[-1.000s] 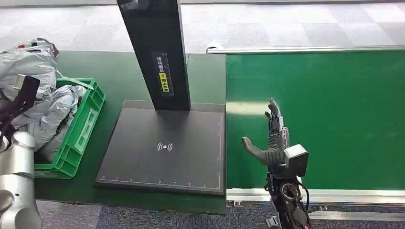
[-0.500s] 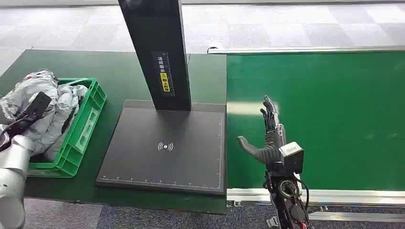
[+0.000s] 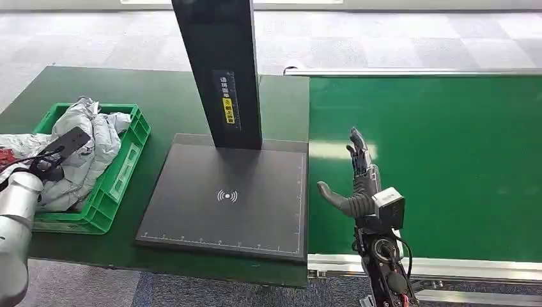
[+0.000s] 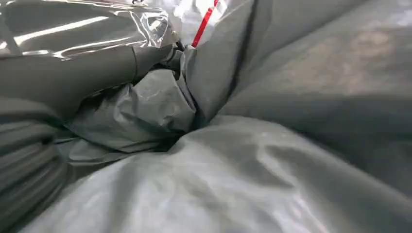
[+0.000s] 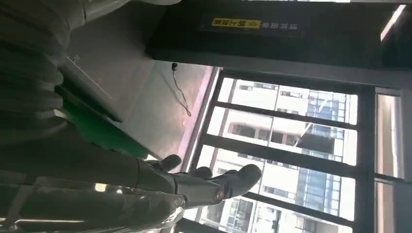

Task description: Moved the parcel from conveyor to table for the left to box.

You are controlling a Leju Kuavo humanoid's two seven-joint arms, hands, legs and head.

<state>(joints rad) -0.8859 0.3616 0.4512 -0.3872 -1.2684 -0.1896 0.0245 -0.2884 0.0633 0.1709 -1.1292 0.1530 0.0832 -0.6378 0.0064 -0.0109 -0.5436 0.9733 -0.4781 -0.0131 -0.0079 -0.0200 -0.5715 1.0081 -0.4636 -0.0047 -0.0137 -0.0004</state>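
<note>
Several crumpled grey plastic parcels (image 3: 89, 144) lie heaped in a green crate (image 3: 124, 167) at the table's left end. My left hand (image 3: 54, 155) is down among them, mostly hidden behind its black wrist mount. In the left wrist view its thumb (image 4: 73, 73) presses into a bunched fold of a grey parcel (image 4: 145, 109), so it seems to hold it. My right hand (image 3: 356, 187) stands upright and open over the left edge of the green conveyor belt (image 3: 447, 160), holding nothing. Its fingers (image 5: 214, 184) are spread.
A black scanner pad (image 3: 224, 198) with a tall black post (image 3: 220, 70) stands in the middle of the dark green table (image 3: 166, 96). The conveyor's metal rail (image 3: 447, 268) runs along the near edge. Grey carpet lies beyond.
The camera has shifted slightly. My left hand has moved right and down over the crate, and the grey heap sits lower in it. The right hand has barely moved.
</note>
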